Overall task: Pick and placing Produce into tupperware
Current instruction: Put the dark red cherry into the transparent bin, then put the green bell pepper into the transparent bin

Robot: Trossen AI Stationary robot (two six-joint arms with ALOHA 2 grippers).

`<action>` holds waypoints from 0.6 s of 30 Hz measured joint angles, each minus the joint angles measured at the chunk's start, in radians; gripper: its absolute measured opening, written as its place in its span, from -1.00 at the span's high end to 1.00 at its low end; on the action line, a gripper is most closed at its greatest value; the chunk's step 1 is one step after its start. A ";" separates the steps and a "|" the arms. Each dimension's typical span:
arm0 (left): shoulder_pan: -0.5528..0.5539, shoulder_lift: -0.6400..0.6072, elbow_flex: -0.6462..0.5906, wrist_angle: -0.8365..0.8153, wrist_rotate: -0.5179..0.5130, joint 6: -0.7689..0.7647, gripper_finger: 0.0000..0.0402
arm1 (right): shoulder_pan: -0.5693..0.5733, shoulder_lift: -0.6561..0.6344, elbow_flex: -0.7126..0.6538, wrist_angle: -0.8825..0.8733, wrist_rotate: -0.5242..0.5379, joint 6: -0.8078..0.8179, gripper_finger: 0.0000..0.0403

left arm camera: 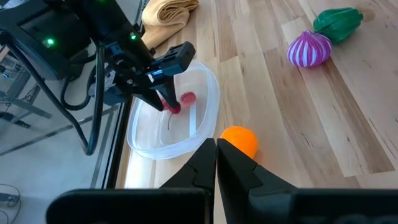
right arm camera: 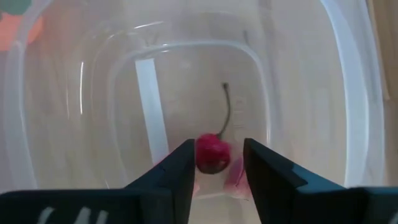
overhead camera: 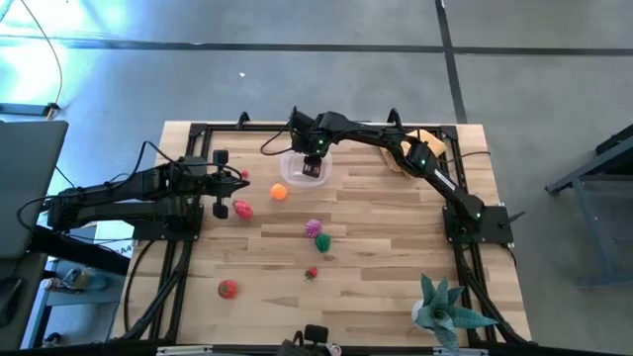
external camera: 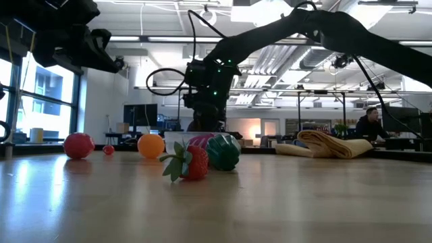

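The right hand (right arm camera: pixel 217 163) hung inside the tupperware (right arm camera: pixel 348 93), its fingers (right arm camera: pixel 177 171) parted with a small red cherry (right arm camera: pixel 212 153) between them; whether the pads pressed the fruit or had just let go could not be told. The cherry's thin stem ran away from the hand across the clear floor of the container. In the left wrist view the same right hand (left arm camera: pixel 166 102) reached down into the tupperware (left arm camera: pixel 208 102) with the cherry (left arm camera: pixel 173 107) at its tips and a second reddish piece (left arm camera: pixel 188 97) just beside it in the container.

From above, the tupperware (overhead camera: pixel 293 178) sat at the far middle of the desk (overhead camera: pixel 386 237), with the right hand (overhead camera: pixel 314 166) over it. A tan cloth (overhead camera: pixel 420 143) lay to its right at the far edge.

An orange fruit (overhead camera: pixel 279 192) lay just near and left of the container. Nearer the middle of the desk lay a magenta onion (overhead camera: pixel 314 227) touching a green vegetable (overhead camera: pixel 322 241), then a strawberry (overhead camera: pixel 312 273), and a red tomato (overhead camera: pixel 227 288) toward the near left. A pink-red piece (overhead camera: pixel 241 209) lay left of the orange.

The left hand (overhead camera: pixel 243 175) hovered at the left of the desk, beside that pink-red piece, its fingers (left arm camera: pixel 239 171) closed together on nothing. A teal spiky plant (overhead camera: pixel 445 309) stood at the near right corner.
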 joint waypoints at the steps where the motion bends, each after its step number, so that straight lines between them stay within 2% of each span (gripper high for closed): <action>1: 0.000 0.000 0.000 0.000 0.000 0.000 0.97 | 0.000 0.000 0.000 0.000 0.000 0.000 0.32; 7: 0.000 0.000 0.000 0.000 0.000 0.000 0.97 | 0.000 -0.001 0.002 -0.003 0.007 0.002 0.30; 13: 0.000 0.000 0.000 0.000 0.000 0.000 0.97 | 0.003 -0.017 0.103 -0.144 0.038 0.037 0.29; 18: 0.000 0.000 0.000 0.000 0.000 0.000 0.97 | 0.033 -0.132 0.034 -0.177 0.087 0.067 0.29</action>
